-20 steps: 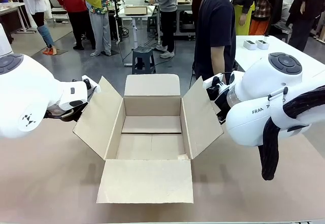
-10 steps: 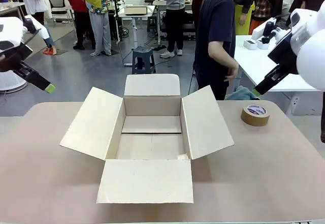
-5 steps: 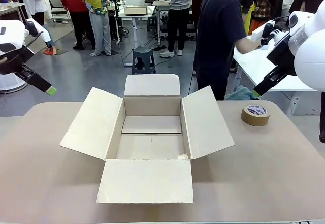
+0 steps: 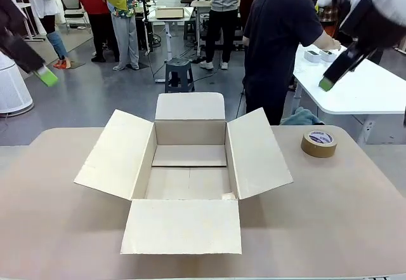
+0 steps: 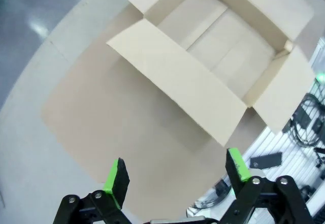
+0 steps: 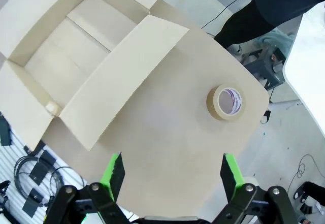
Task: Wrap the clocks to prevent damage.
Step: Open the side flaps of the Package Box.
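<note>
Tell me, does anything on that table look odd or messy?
Nothing much. The cardboard box sits square, flaps open; the tape roll lies flat beside it. A small pale scrap sits in one inner corner.

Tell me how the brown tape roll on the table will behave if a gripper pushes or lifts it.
The tape roll lies flat on the table, so a push would probably slide it rather than roll it. Its thick wound ring looks rigid, likely stiff under a grip. Set on edge, it could roll away.
</note>
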You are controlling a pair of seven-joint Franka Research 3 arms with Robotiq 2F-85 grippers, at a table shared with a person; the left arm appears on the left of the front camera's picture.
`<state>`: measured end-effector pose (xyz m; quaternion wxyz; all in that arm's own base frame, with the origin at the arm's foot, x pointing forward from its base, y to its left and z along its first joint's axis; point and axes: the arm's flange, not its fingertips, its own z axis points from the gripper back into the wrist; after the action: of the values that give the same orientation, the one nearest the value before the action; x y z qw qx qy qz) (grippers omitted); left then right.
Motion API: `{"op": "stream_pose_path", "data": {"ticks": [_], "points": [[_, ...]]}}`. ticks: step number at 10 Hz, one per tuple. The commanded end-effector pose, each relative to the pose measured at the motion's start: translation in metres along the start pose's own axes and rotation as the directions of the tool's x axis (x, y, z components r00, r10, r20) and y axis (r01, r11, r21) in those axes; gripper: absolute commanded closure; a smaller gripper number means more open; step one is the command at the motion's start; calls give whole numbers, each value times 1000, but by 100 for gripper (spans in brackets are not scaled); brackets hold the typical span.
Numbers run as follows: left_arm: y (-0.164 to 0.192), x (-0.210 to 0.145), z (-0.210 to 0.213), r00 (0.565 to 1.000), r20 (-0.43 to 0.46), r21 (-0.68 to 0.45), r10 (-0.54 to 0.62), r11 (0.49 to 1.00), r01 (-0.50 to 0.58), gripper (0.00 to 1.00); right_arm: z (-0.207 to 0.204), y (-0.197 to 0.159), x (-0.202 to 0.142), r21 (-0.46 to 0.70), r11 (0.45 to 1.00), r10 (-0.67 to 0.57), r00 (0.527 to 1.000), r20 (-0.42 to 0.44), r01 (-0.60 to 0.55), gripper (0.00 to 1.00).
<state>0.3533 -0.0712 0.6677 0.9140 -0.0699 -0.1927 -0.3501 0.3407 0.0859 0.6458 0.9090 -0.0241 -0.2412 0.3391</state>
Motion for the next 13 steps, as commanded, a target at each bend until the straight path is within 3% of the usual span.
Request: {"op": "stream_pose_path", "data": {"ticks": [1,2,3,4,7,8,9,10,11,12,13], "points": [[24,22,17,996,-78,-13,47,999,-48,0,17,-8,19,20,998,-54,997,-64,55,0],[31,26,17,993,-103,-11,57,998,-59,0,20,-11,23,23,997,-67,992,-108,70,0],[28,18,4,998,-49,102,37,994,-32,0,16,-3,8,7,1000,-16,1000,-25,17,0],[22,15,22,997,-69,-8,38,999,-39,0,16,-3,8,7,1000,-16,1000,-25,17,0],[28,20,18,996,-73,17,54,998,-52,0,23,-6,15,7,1000,-26,998,-51,27,0],[43,13,16,985,55,-227,-165,958,173,0,20,-23,-2,302,948,67,993,101,-95,0],[54,7,13,954,176,-317,-244,903,289,0,14,-41,-18,375,904,107,957,271,-207,0],[62,3,13,897,287,-347,-335,837,424,0,7,-57,-30,426,852,120,907,404,-303,0],[73,-1,10,807,417,-342,-418,750,566,0,-3,-75,-43,423,804,137,824,550,-417,0],[78,-6,3,748,477,-279,-461,728,626,0,-14,-88,-53,375,813,150,783,604,-445,0],[86,-11,-1,732,515,-245,-445,742,624,0,-27,-99,-61,353,823,133,755,642,-446,0]]}}
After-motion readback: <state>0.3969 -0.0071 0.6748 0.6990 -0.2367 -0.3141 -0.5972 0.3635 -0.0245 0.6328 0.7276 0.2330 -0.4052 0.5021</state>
